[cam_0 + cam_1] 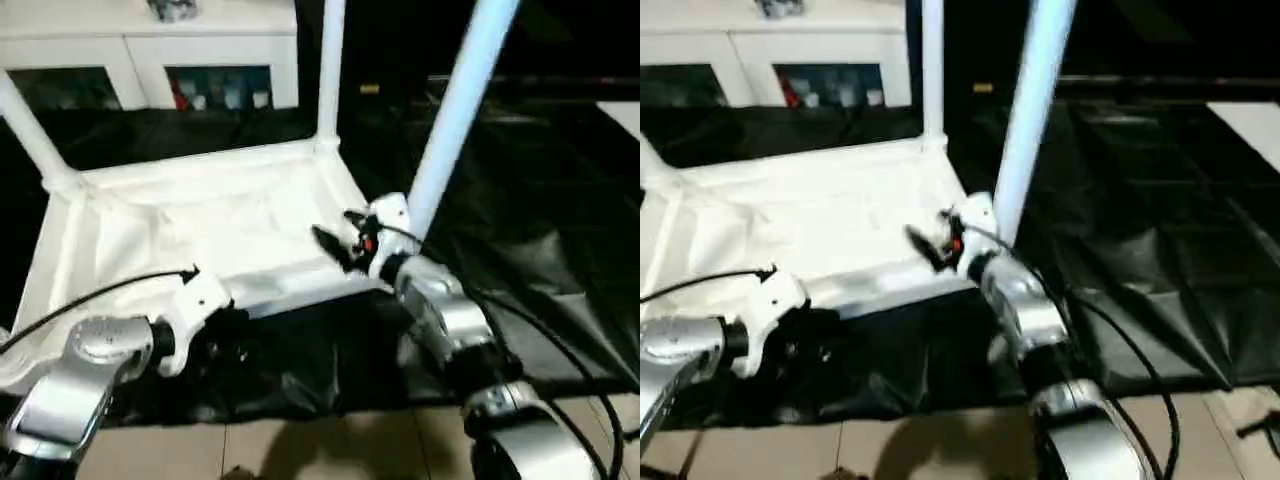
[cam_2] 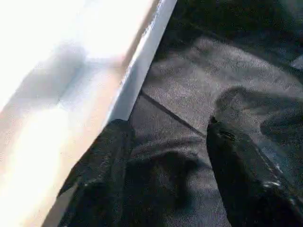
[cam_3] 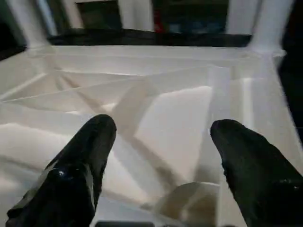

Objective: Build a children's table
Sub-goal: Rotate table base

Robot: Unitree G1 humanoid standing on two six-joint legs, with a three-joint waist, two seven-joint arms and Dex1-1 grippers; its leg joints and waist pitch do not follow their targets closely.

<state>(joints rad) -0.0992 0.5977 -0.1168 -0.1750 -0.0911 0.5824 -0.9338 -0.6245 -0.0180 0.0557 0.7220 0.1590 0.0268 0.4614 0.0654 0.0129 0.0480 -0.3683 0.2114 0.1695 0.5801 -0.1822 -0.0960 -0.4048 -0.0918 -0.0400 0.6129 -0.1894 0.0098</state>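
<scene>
Reaching over the upturned children's table [image 1: 200, 225], right gripper [image 3: 163, 137] fingers spread.

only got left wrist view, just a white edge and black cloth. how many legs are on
Observer: I can see three standing up from the upturned table: far left leg, far right leg, near right leg.
Operator: wheres the right gripper
Observer: The right gripper is over the ribbed underside, beside the near right leg, fingers open.
Operator: whats behind the table
Observer: A white cabinet with glass doors.
</scene>
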